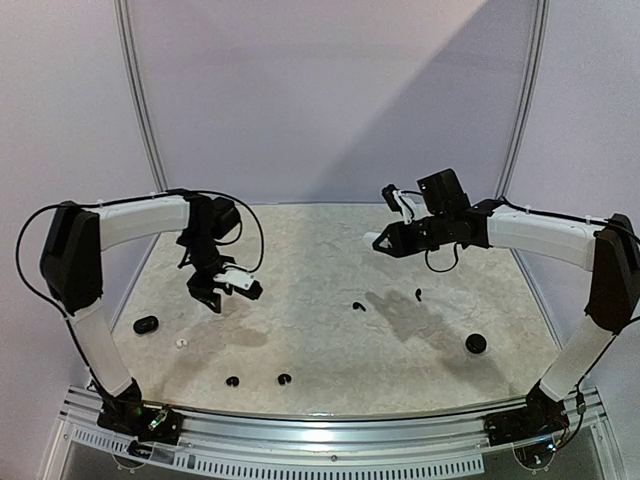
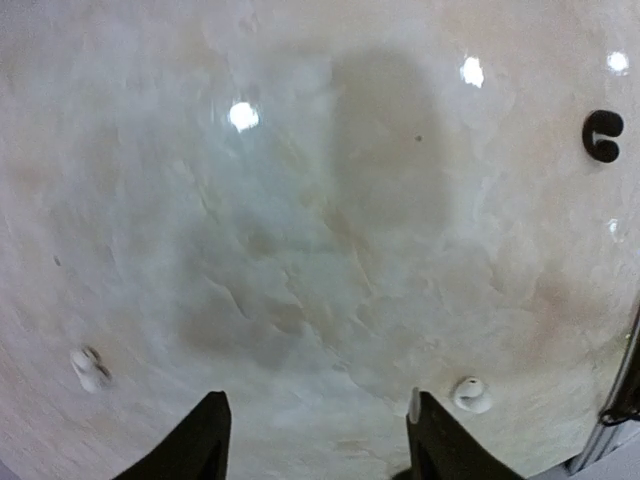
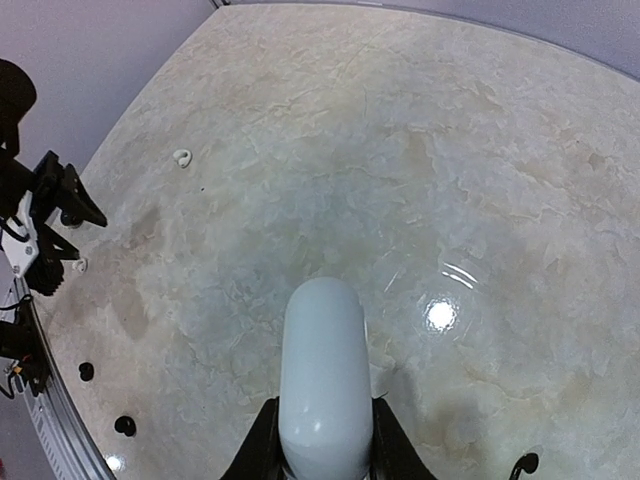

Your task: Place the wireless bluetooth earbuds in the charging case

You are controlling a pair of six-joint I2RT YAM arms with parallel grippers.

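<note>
Left gripper (image 2: 315, 425) jaws apart over the table (image 2: 300, 200); one white earbud (image 2: 90, 368) off to one side, second white earbud (image 2: 471, 394) just beside the opposite finger. Right gripper (image 3: 322, 415) clamped on white charging case (image 3: 320, 340), long axis running straight out past the fingertips; black earbud (image 1: 359, 305) on table near it.

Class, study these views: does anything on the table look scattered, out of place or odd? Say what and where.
Yes. Lying strewn far apart: the front black bud by the near edge, the centre black bud, a white bud near the left gripper. The right gripper holds the white case above the table.
</note>
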